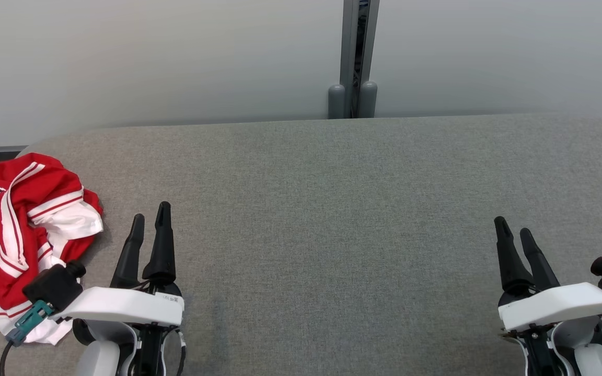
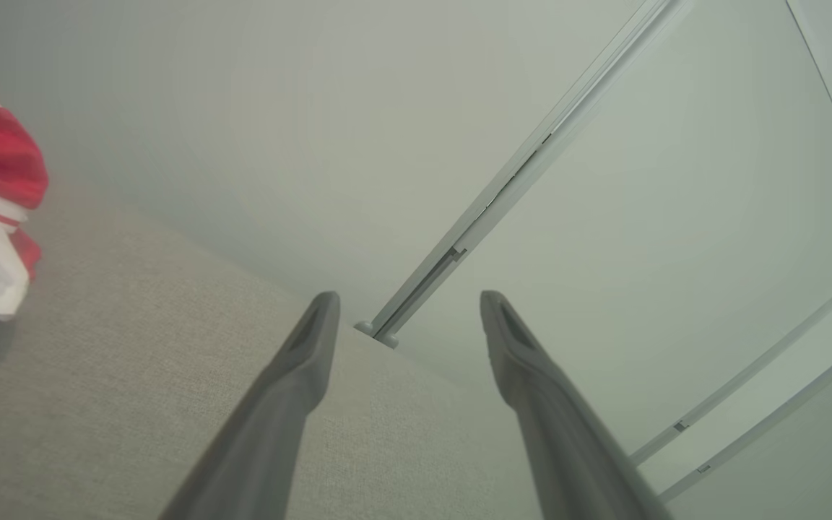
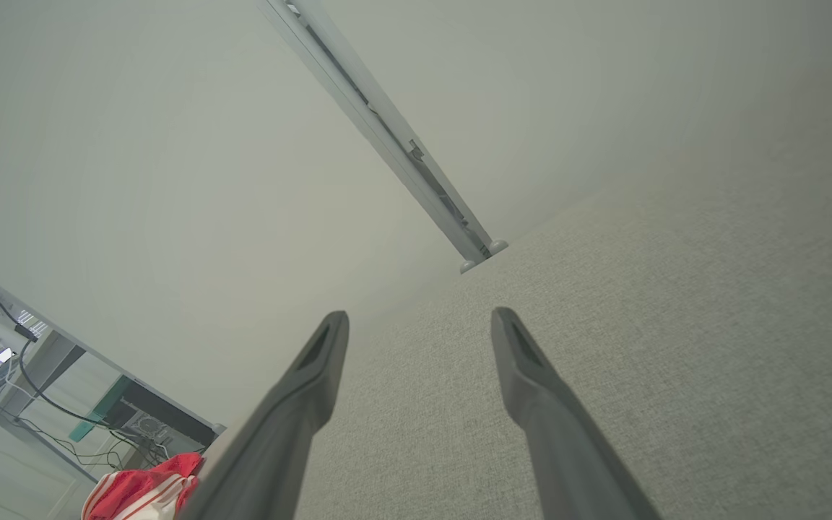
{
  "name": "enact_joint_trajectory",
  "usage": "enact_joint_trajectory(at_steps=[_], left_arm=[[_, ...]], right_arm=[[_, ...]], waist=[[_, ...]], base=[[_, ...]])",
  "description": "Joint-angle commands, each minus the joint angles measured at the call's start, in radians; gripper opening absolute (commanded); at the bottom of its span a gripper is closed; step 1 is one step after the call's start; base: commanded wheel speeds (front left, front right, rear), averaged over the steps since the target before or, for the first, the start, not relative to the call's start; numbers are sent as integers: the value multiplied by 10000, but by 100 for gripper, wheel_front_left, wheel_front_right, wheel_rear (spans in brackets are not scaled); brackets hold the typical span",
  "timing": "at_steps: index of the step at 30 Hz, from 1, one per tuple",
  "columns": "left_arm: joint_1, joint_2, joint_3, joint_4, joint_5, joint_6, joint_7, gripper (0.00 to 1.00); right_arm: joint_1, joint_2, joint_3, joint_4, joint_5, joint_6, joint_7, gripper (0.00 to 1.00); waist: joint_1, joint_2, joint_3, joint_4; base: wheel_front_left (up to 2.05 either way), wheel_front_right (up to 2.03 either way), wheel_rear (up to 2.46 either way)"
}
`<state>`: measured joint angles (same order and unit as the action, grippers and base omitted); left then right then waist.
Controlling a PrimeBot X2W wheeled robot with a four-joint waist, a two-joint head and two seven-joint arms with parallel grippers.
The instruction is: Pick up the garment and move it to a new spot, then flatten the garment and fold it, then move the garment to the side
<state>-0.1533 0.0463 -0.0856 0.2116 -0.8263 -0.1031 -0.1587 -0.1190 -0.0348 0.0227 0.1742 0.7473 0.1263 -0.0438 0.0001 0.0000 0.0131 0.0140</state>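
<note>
Not yet lifted — garment (image 1: 24, 230) at the table's (image 1: 332, 209) left edge

Crumpled, it lies just beside the left gripper (image 1: 151, 211), jaws wide and empty; the right gripper (image 1: 512, 225), equally spread, hovers well apart. Next, likely: reach left and pinch a fold.

- A grey table top (image 1: 332, 209) covered in woven fabric, its far corners rounded, stretches beneath and ahead of the left gripper (image 1: 151, 211) and the right gripper (image 1: 511, 225).
- A red-and-white garment (image 1: 13, 230) lies crumpled in a heap on it, just left of the left gripper and well apart from the right gripper.
- The heap sits at the top's left edge; its near end is hidden behind the left wrist.
</note>
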Motion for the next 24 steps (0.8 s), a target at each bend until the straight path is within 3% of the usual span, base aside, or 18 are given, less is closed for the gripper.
enact_joint_trajectory(at_steps=[1, 24], left_arm=[[-117, 24, 40, -138, 90, 30, -37, 100], [346, 39, 133, -331, 3168, 84, -459, 100]], right_arm=[[-269, -98, 54, -119, -101, 52, -78, 100], [-275, -140, 818, -287, -2867, 61, -963, 100]], waist=[[0, 0, 1, -1], [-1, 0, -86, -63]], base=[[0, 0, 0], [0, 0, 0]])
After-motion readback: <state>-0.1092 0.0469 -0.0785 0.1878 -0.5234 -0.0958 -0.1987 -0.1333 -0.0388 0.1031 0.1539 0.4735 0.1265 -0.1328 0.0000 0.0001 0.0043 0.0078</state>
